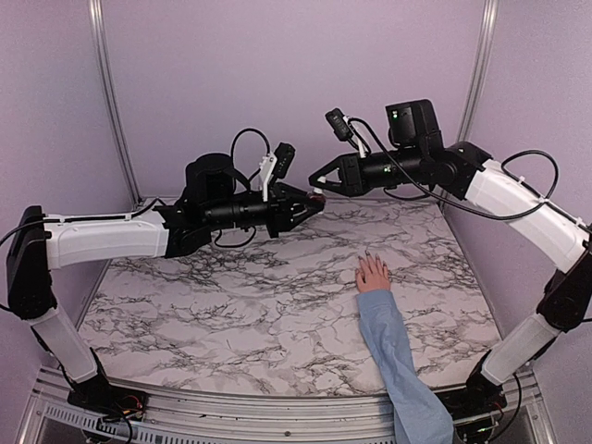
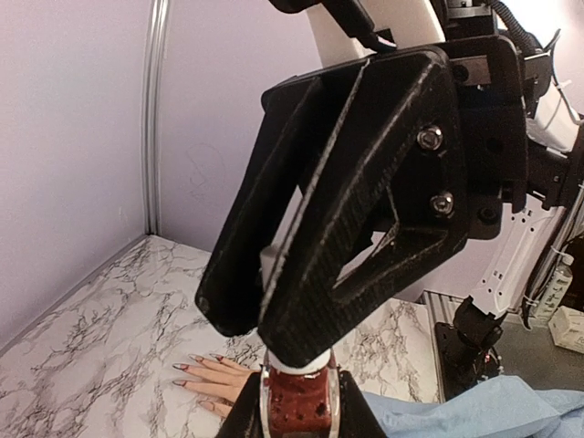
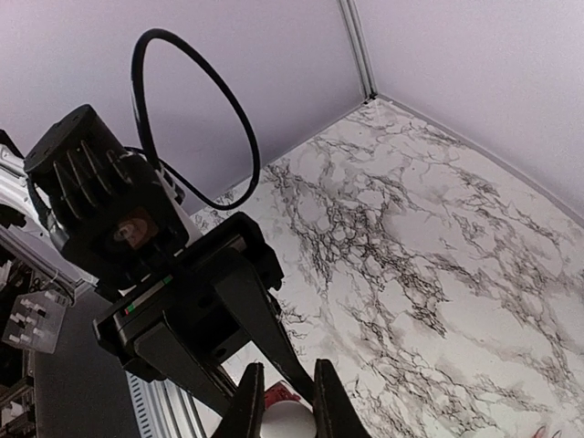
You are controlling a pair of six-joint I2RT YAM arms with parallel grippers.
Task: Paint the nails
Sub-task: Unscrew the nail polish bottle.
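Note:
A pinkish hand (image 1: 373, 273) in a light-blue sleeve (image 1: 393, 351) lies flat on the marble table (image 1: 231, 305). Its nails (image 2: 182, 367) are long and pointed. Both grippers meet in the air above the table's far middle. My left gripper (image 2: 298, 415) is shut on a small bottle of red polish (image 2: 298, 401). The bottle's white cap (image 3: 290, 422) sits between the fingers of my right gripper (image 3: 290, 411), which is shut on it. From above, the left gripper (image 1: 313, 203) and the right gripper (image 1: 320, 185) touch tip to tip, left of and beyond the hand.
Purple walls with metal corner posts (image 1: 109, 92) close in the table on three sides. A metal rail (image 1: 231, 407) runs along the near edge by the arm bases. Cables (image 3: 182, 109) loop off the left wrist.

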